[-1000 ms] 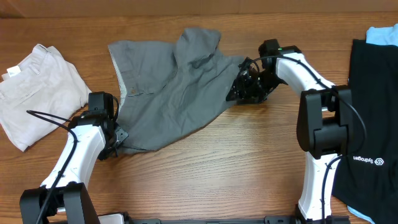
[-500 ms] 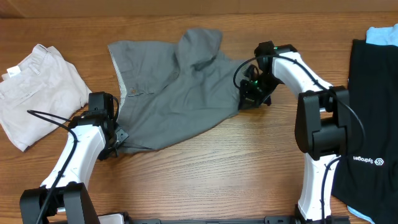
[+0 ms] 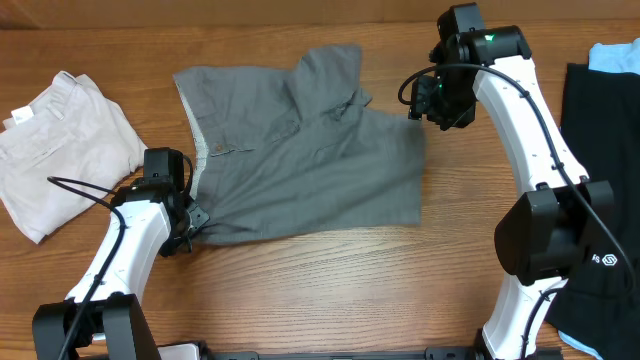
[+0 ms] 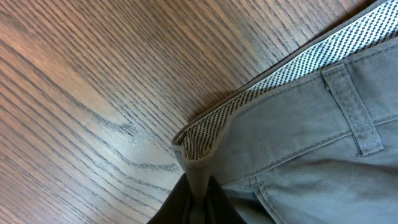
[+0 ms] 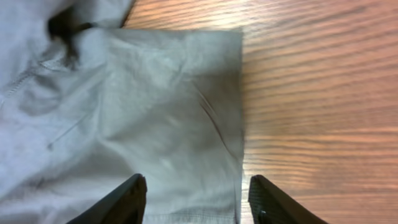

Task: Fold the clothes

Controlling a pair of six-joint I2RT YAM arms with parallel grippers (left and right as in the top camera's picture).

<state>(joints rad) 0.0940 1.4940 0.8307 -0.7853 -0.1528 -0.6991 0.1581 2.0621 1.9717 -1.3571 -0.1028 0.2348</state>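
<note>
Shorts (image 3: 300,170): grey, spread flat on worktop (image 3: 340,290).
Left end effector (image 4: 194,200): clenched on waistband corner.
Right end effector (image 5: 198,202): released, fingers apart above leg hem.

White arm links (image 3: 515,100), black joints (image 3: 545,235), thin black cables (image 3: 80,190), small green light (image 3: 490,38), black tool fingers (image 5: 118,202)

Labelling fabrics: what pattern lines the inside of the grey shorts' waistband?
Small black-and-white check on the waistband lining, clearest in the left wrist view.
</note>
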